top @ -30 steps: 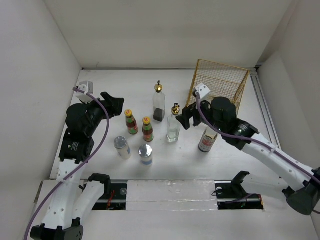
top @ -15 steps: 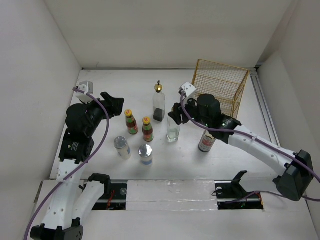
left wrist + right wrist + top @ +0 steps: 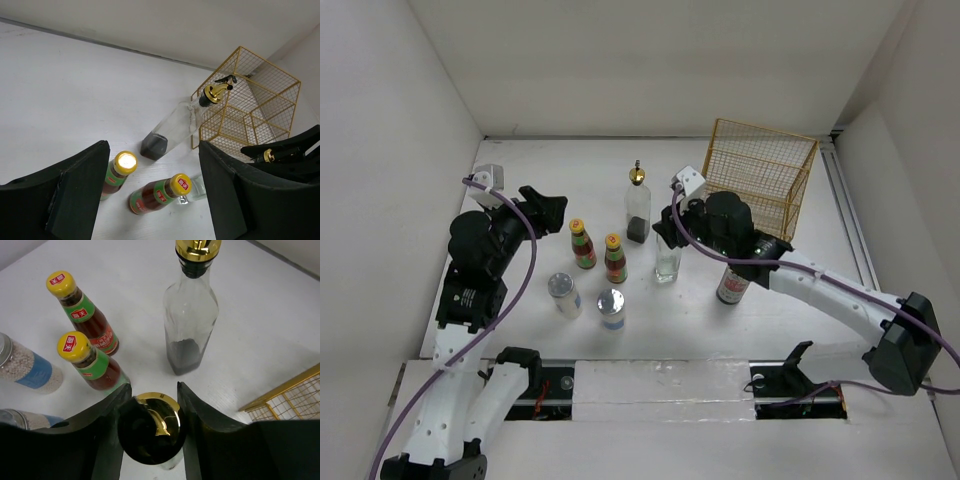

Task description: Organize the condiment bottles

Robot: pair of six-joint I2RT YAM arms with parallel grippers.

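Note:
My right gripper is closed round the gold-spouted top of the empty clear cruet, which stands upright on the table. The other cruet, with dark liquid at the bottom, stands just behind it. Two red-sauce bottles stand to the left, and two silver-lidded jars stand in front of them. The black-capped bottle stands under my right arm. My left gripper is open and empty, above and left of the sauce bottles.
The yellow wire basket stands empty at the back right, close behind my right wrist. White walls enclose the table on the left, back and right.
My right gripper moved left from beside the basket onto the top of the empty cruet. The left arm has barely moved.

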